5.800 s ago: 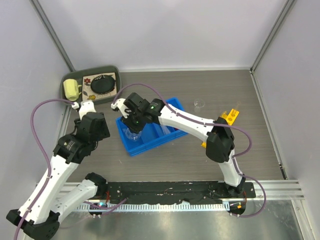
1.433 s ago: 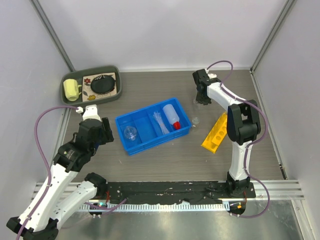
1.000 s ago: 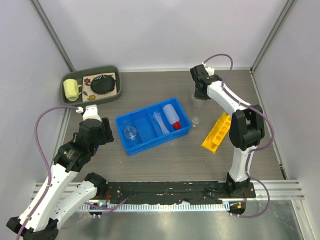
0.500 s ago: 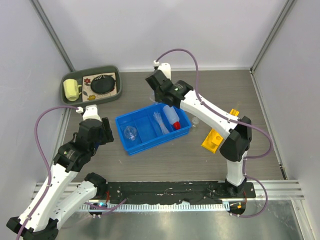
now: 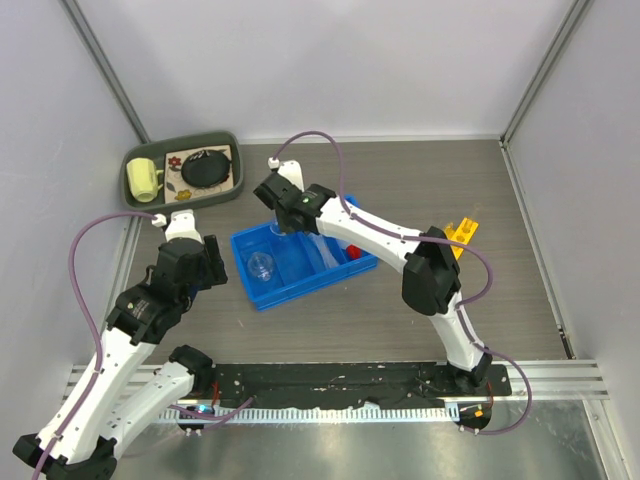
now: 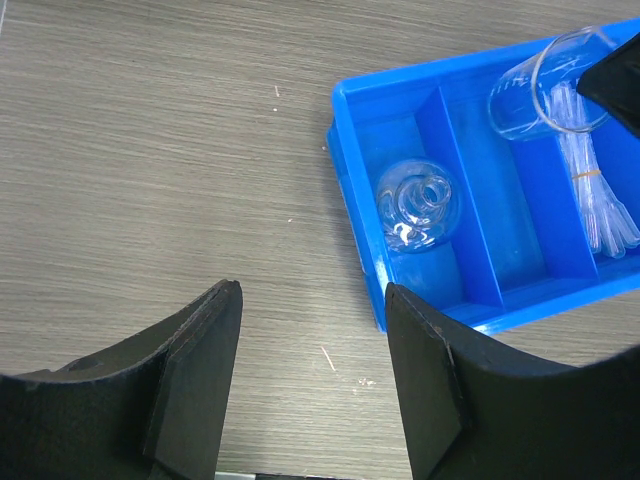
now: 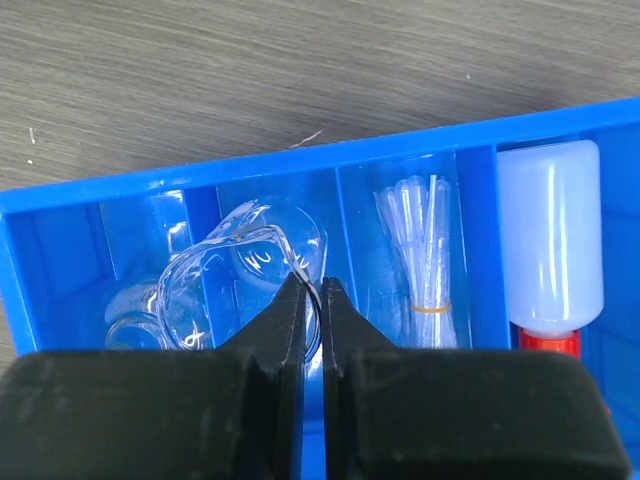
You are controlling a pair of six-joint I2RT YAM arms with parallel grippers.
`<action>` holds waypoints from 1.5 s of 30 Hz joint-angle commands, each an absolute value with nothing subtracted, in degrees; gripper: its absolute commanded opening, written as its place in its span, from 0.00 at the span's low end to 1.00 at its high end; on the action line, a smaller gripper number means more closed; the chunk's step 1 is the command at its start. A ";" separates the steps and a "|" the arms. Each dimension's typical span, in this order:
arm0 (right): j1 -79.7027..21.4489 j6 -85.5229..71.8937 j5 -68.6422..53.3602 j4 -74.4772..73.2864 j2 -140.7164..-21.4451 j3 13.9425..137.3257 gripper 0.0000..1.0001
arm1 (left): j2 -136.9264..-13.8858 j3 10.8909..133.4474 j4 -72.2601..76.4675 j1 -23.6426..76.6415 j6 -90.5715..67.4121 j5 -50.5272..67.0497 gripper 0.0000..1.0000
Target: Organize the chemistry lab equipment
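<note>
Where the right arm leans over the blue tray [image 5: 300, 290], it hides a lot from above.
From up there the squeeze bottle [image 7: 555, 240] shows just a bit of red cap, and the yellow rack [image 5: 460, 233] peeks out behind the arm, only its far end; the right gripper [image 7: 311, 300] has its fingers squeezed almost together on the rim of a small glass beaker [image 7: 225, 275], tipped over the slot beside the pipettes [image 7: 425, 262]; glass over glass makes its shape hard to read; a glass flask [image 6: 415, 203] sits in the end slot; the left gripper [image 6: 310, 295] hangs half open, holding nothing, over bare table [image 6: 150, 150] just off the tray's end, with free room there.
</note>
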State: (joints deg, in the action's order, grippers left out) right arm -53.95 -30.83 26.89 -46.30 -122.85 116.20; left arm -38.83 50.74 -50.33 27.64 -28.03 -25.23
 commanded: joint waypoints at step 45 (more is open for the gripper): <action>-54.32 -35.16 24.61 -37.44 -128.06 111.18 0.25 | -39.29 50.71 -47.73 27.69 -27.51 -24.52 0.63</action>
State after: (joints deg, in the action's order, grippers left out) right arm -54.33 -34.17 23.86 -39.38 -128.31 110.87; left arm -39.27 50.74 -50.33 27.64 -28.03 -24.82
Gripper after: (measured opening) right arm 0.223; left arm 0.630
